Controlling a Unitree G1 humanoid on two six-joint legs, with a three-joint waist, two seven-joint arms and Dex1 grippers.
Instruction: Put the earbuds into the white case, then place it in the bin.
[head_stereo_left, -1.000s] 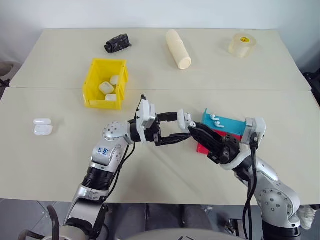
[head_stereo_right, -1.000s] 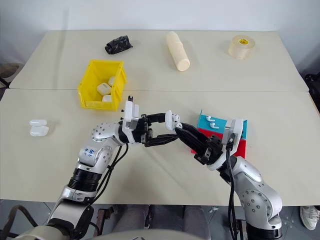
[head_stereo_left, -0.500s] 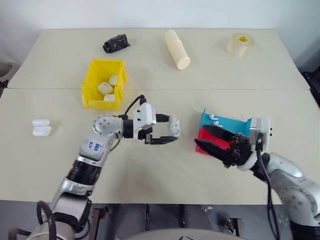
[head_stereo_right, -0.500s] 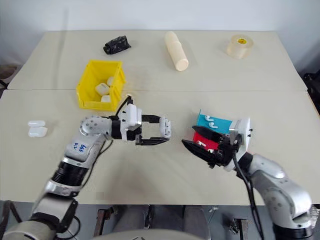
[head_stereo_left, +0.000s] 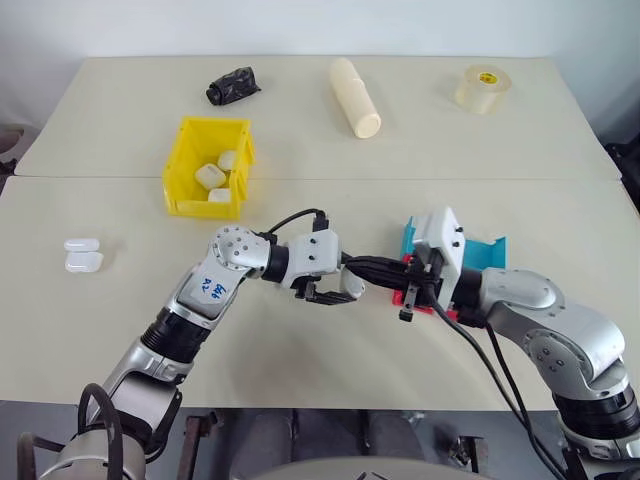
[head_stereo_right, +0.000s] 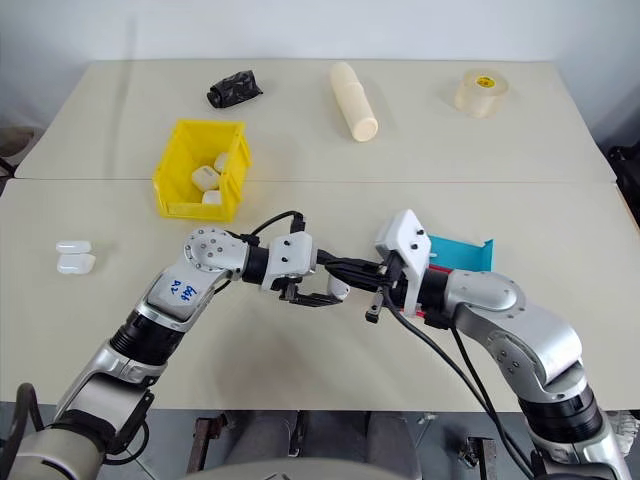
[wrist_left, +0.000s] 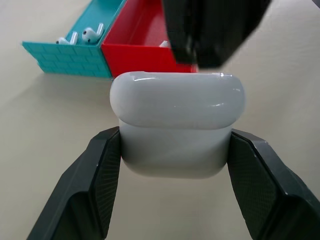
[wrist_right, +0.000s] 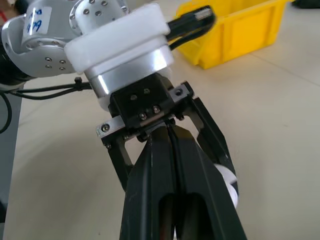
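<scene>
Left gripper (wrist_left: 172, 195) clamped on the white case (wrist_left: 177, 122), lid open, mid-table just left of the red tray (wrist_left: 135, 47) and blue tray (wrist_left: 70, 57). Right gripper (wrist_right: 170, 150) pinched together, tips right at the case. Earbuds (wrist_left: 82, 36) sitting in the blue tray. Yellow bin (head_stereo_left: 210, 165) far left, well apart.

glossy white case (wrist_left: 177, 120), textured matt fingers (wrist_left: 92, 185)

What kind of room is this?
Probably a robot test lab: a plain table set with a yellow bin of white cases, a tape roll, and small trays holding earbuds.
</scene>
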